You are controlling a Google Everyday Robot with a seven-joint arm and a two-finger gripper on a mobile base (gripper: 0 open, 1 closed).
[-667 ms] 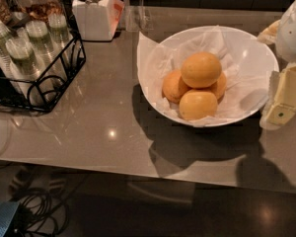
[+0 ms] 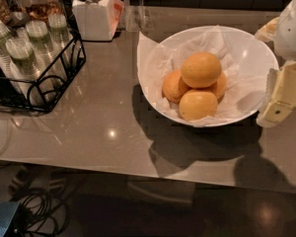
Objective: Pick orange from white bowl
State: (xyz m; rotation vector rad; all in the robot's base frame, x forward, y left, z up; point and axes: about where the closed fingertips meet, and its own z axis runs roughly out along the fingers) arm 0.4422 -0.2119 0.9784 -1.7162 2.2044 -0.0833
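While the claw [image 2: 278, 102] is hanging at the right edge of the view, at the right rim of the white bowl [image 2: 267, 53], the pick is looking barely begun: nothing is being carried, and the reach into the bowl is not yet happening. Two cream-coloured fingers of the claw are showing at a rounded white housing [image 2: 293, 23], spread wide apart, so I am able to tell that it is open. It is showing at the bowl's right rim, though whether it is actually touching is not showing clearly.

Moving inward, the orange [image 2: 201, 69] is resting on top of the pile in the middle of the bowl, apart from the claw and untouched by it. It is leaning on three other fruits: a deeper-orange fruit [image 2: 173, 86] to its left, a yellow-orange fruit [image 2: 198, 104] in front, and another one [image 2: 219, 87] peeking out at its right. Crumpled white paper [image 2: 155, 58] is lining the bowl under them.

By my judgement, everything is remaining to do: coming down into the bowl, closing on the top fruit and lifting it clear.

Farther out, the bowl is standing on a grey tabletop [image 2: 103, 112], with a black wire rack [image 2: 44, 85] of cups and a white lidded jar [image 2: 93, 14] standing well apart at the left
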